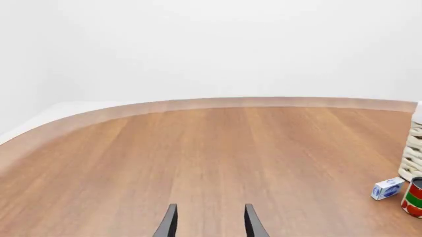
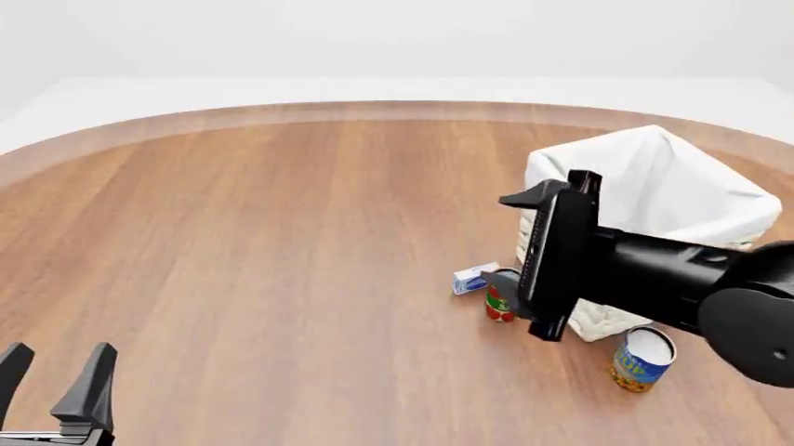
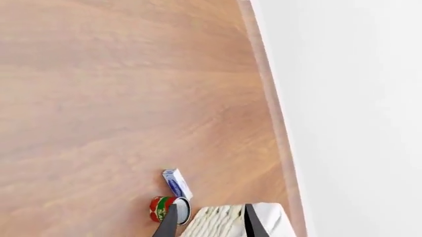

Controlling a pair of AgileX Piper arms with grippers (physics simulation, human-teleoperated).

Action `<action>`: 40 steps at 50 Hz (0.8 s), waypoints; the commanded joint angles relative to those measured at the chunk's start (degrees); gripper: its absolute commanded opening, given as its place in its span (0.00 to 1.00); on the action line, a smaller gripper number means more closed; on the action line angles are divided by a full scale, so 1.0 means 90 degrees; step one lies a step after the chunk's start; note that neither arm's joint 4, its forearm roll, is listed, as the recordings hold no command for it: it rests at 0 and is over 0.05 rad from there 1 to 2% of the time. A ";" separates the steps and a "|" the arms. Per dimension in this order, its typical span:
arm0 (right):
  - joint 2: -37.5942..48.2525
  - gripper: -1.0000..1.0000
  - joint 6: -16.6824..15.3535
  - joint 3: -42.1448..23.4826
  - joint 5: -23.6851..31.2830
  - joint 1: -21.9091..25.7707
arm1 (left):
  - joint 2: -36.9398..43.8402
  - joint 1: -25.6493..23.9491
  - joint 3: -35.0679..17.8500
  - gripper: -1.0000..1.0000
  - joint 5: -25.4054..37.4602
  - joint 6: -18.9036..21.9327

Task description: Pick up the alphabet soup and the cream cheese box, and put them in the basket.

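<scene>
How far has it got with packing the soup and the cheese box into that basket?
Nothing is packed yet. The alphabet soup stands on the table beside the basket, and the cream cheese box sits near the red-and-green can. The right gripper hangs open near that can and the basket, holding nothing; the left gripper waits open, far off. Both pickups remain.

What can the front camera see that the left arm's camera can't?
Only the front view shows the alphabet soup standing upright near the basket, the basket's whole cloth-lined top, and the right arm reaching across. The right gripper's jaws are hidden there.

Only the left wrist view shows the left gripper from behind, jaws apart over bare table, holding nothing.

Both show the cream cheese box on the table, the red-and-green can beside it, and some of the basket's woven side.
</scene>
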 commanded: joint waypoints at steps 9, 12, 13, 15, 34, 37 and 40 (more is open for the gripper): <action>0.0731 1.00 0.0136 -0.0876 0.1186 0.0521 | 0.0000 0.0000 0.0000 1.00 0.0000 0.0000; 0.0784 1.00 0.0101 -0.1024 0.1414 0.0615 | 0.0000 0.0000 0.0000 1.00 0.0000 0.0000; 0.0784 1.00 0.0101 -0.1025 0.1415 0.0615 | 0.0000 0.0000 0.0000 1.00 0.0000 0.0000; 0.0879 1.00 0.0074 -0.1202 0.1583 0.0625 | 0.0000 0.0000 0.0000 1.00 0.0000 0.0000; 0.1072 1.00 -0.0984 -0.1381 0.2178 0.0303 | 0.0000 0.0000 0.0000 1.00 0.0000 0.0000; 0.1058 1.00 -0.1210 -0.1332 0.2254 0.0259 | 0.0000 0.0000 0.0000 1.00 0.0000 0.0000; 0.1081 1.00 -0.1272 -0.1396 0.2311 0.0244 | 0.0000 0.0000 0.0000 1.00 0.0000 0.0000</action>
